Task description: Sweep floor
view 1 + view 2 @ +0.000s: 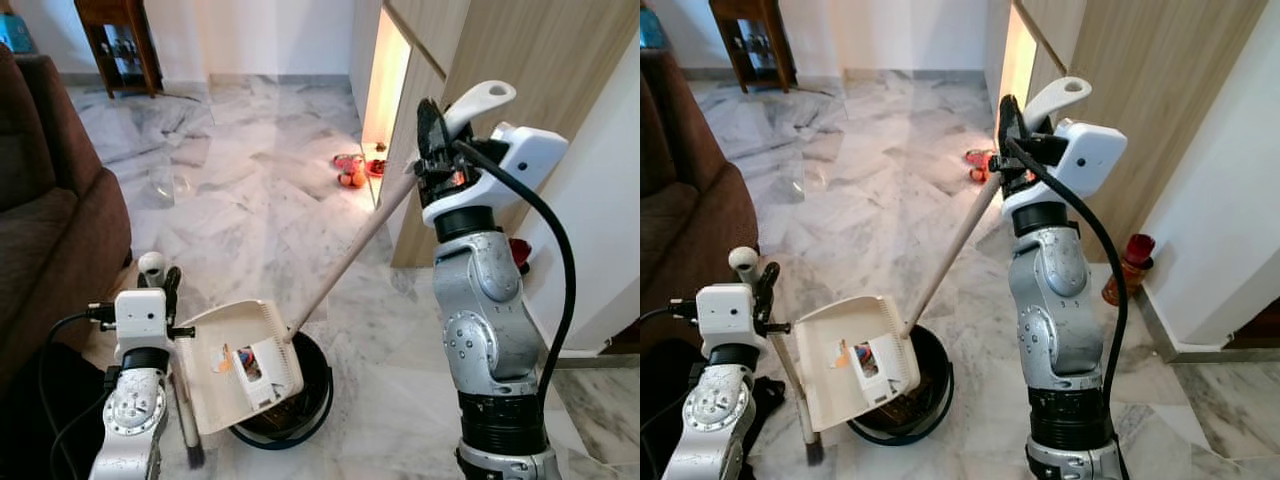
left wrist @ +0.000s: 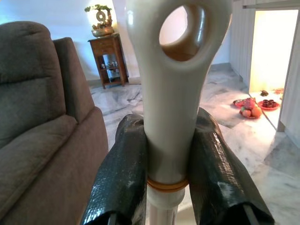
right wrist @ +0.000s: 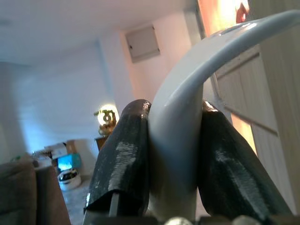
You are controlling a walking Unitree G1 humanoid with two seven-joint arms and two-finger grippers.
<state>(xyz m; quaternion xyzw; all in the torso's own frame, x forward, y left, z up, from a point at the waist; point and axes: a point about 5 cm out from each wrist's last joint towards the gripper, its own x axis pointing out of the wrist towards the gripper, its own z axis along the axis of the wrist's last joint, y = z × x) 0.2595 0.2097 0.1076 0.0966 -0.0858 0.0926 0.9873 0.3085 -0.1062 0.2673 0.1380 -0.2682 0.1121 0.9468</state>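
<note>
You had the dustpan tipped over the bin before you, the sofa to your left, the cabinet right, the fruit plate beyond.

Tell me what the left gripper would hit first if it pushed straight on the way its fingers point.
Beyond the broom handle clamped in the left gripper, the way looks free over marble floor; the wooden side table by the far wall probably comes first, though depth is unclear.
</note>
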